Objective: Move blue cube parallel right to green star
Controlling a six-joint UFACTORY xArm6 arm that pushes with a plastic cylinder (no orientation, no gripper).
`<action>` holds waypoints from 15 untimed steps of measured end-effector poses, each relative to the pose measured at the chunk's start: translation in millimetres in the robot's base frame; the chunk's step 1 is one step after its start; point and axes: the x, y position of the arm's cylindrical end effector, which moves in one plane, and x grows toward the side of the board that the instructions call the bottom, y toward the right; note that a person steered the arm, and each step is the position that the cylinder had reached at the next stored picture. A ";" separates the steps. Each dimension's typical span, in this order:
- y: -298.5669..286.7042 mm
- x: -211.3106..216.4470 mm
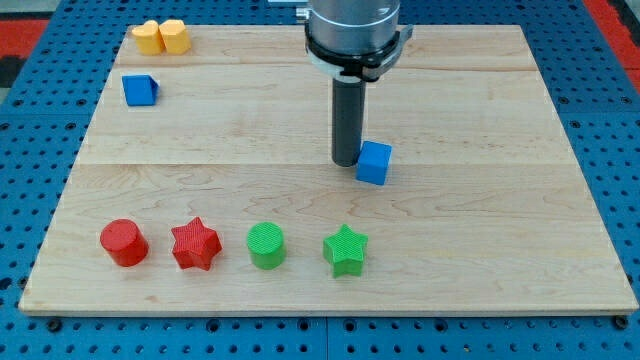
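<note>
A blue cube (374, 163) lies near the middle of the wooden board, a little right of centre. My tip (346, 162) stands just left of it, touching or almost touching its left side. A green star (346, 250) lies near the view's bottom, below the cube and slightly to its left. A second blue block (140, 90), roughly cube-shaped, lies at the view's upper left.
Along the view's bottom, from left to right: a red cylinder (124, 242), a red star (195, 244), a green cylinder (266, 246). Two yellow blocks (161, 37) sit together at the upper left corner. The board (500, 200) rests on a blue perforated table.
</note>
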 end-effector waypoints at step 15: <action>93.2 70.9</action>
